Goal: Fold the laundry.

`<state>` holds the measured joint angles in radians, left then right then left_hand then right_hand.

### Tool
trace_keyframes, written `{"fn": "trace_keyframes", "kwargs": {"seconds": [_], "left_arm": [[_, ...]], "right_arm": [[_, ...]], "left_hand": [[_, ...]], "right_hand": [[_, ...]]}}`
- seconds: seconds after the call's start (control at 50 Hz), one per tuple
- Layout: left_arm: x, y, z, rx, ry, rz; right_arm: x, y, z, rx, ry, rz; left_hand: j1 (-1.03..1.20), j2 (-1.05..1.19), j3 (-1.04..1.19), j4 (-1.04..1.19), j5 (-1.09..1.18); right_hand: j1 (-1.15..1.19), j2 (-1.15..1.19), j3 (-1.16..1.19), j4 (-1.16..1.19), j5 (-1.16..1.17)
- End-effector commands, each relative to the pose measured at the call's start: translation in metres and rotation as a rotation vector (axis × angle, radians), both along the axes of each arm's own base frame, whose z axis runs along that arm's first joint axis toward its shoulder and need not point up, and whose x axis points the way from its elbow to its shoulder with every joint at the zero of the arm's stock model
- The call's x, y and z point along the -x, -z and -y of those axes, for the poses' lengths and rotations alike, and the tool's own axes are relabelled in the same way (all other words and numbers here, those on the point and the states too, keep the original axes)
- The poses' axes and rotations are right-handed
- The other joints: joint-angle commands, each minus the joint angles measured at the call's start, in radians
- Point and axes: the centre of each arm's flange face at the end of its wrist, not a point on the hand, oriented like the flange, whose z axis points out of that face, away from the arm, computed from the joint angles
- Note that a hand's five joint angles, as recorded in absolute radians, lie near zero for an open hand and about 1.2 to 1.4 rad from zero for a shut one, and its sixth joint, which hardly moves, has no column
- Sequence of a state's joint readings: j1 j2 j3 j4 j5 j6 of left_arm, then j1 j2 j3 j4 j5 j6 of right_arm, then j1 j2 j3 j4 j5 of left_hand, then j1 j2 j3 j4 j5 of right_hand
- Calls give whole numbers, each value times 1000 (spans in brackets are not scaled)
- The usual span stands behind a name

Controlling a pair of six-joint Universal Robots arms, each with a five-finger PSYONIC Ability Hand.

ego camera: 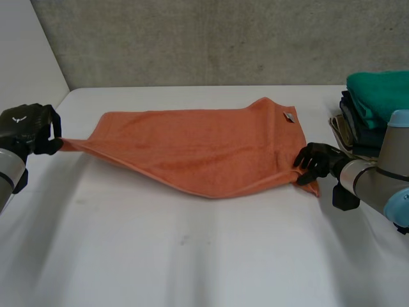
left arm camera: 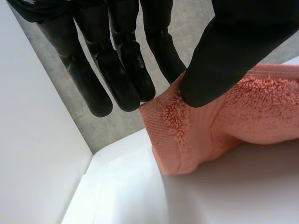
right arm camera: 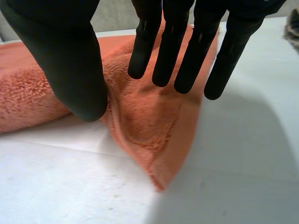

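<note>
Towel (ego camera: 198,150) corners between thumbs (left arm camera: 224,60) and fingers (right arm camera: 192,56)

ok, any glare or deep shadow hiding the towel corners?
Head view: even light, no glare on the orange towel. Left wrist view: corner pinched by left robot hand clearly lit. Right wrist view: same at right robot hand.
</note>
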<state>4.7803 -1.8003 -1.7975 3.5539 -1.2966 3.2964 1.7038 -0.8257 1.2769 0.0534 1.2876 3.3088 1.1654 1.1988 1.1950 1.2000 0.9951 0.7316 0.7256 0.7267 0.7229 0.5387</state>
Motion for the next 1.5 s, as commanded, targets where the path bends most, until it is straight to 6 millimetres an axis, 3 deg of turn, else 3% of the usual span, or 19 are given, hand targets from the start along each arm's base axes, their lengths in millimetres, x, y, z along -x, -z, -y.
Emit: {"fn": "trace_keyframes", "kwargs": {"seconds": [0.02, 0.1, 0.12, 0.14, 0.24, 0.32, 0.4, 0.5, 0.58, 0.66, 0.76, 1.1, 1.24, 1.3, 1.32, 1.34, 1.36, 1.38, 1.5], "left_arm": [[0, -4, -6, -24, 16, 0], [0, -4, -7, -28, 18, 1], [1, -4, -8, -30, 20, 2], [1, -4, -8, -34, 21, 2], [0, 1, -14, -90, 20, 13], [-1, 4, -30, -189, 33, 62], [3, 5, -59, -326, 123, 175], [-10, 5, -96, -580, 186, 378], [-14, 6, -120, -761, 285, 481], [-15, 8, -122, -763, 345, 556], [-4, 10, -100, -643, 323, 570], [52, 29, 39, -124, 40, 477], [70, 39, 76, -46, -22, 472], [79, 43, 80, -40, -7, 456], [86, 44, 81, -35, 16, 437], [90, 45, 80, -37, 30, 431], [94, 45, 78, -38, 40, 424], [98, 45, 75, -44, 54, 417], [100, 31, 48, -91, 72, 365]], "right_arm": [[-3, -2, -6, -11, -31, -15], [-6, 0, -10, 2, -51, -42], [-6, 0, -10, 16, -51, -55], [-7, 1, -10, 26, -50, -62], [-8, -9, -15, 93, -68, -159], [-3, -31, -30, 167, -140, -328], [9, -46, -58, 196, -280, -591], [38, -47, -114, 39, -551, -946], [46, -49, -132, -17, -639, -1027], [39, -48, -118, 50, -580, -1000], [25, -45, -87, 153, -468, -957], [-38, -43, 25, 694, -84, -820], [-55, -27, 58, 809, -24, -826], [-59, -18, 72, 823, 2, -841], [-60, -16, 75, 825, 9, -841], [-61, -11, 77, 819, 15, -846], [-63, -8, 77, 812, 12, -848], [-64, -8, 75, 807, 7, -847], [-52, -24, 48, 674, -35, -758]], "left_hand": [[231, 197, 201, 196, 227], [231, 197, 201, 196, 227], [231, 197, 201, 196, 227], [231, 197, 201, 196, 227], [231, 197, 201, 196, 227], [231, 197, 201, 196, 227], [231, 197, 201, 196, 227], [231, 197, 201, 196, 227], [231, 197, 201, 196, 227], [231, 197, 201, 196, 227], [231, 197, 201, 196, 227], [231, 197, 201, 196, 227], [231, 197, 201, 196, 227], [231, 197, 201, 196, 227], [7, -26, -22, -27, 3], [-378, -412, -408, -413, -383], [-871, -904, -900, -905, -875], [-991, -1024, -1020, -1025, -995], [-991, -1024, -1020, -1025, -995]], "right_hand": [[59, 65, 64, 68, 78], [188, 194, 193, 197, 206], [543, 549, 548, 552, 562], [663, 669, 668, 672, 682], [665, 671, 670, 673, 683], [665, 671, 670, 673, 683], [665, 671, 670, 673, 683], [665, 671, 670, 673, 683], [665, 671, 670, 673, 683], [665, 671, 670, 673, 683], [665, 671, 670, 673, 683], [665, 671, 670, 673, 683], [665, 671, 670, 673, 683], [665, 671, 670, 673, 683], [539, 545, 544, 548, 558], [-546, -540, -541, -537, -528], [-557, -551, -552, -548, -539], [-557, -551, -552, -548, -539], [-557, -551, -552, -548, -539]]}}
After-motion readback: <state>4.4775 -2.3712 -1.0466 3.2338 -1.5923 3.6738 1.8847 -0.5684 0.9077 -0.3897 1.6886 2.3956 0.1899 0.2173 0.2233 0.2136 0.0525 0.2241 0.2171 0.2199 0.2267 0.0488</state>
